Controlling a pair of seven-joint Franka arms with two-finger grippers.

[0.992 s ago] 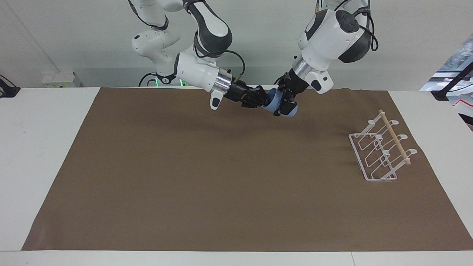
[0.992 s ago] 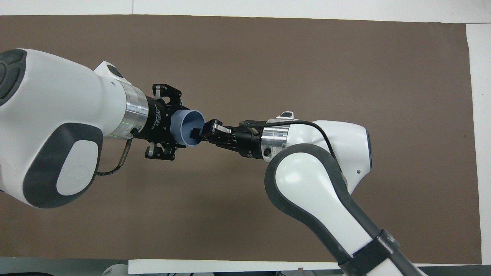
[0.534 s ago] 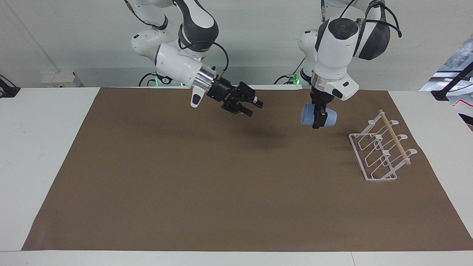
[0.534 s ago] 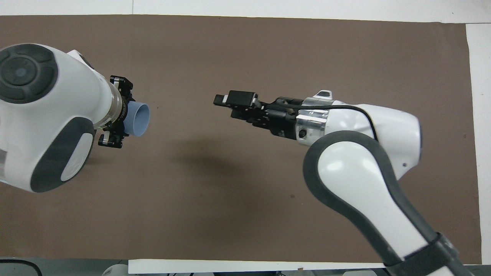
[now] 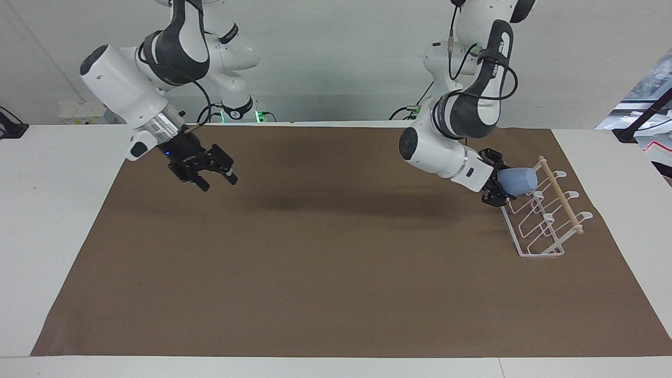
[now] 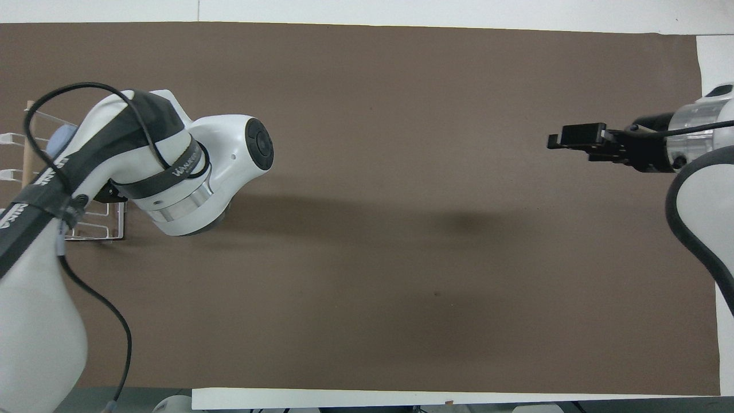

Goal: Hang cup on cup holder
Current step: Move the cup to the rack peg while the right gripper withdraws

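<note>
Left claw carries cup towards cup holder.

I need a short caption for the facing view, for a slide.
Left tool carries the cup towards the holder; right tool hangs open over the mat.

The cup looks like matt, smooth light-blue plastic. The cup holder is glossy white-coated wire with a pale bare wooden dowel. A matt brown paper-like mat covers the smooth white table.
</note>
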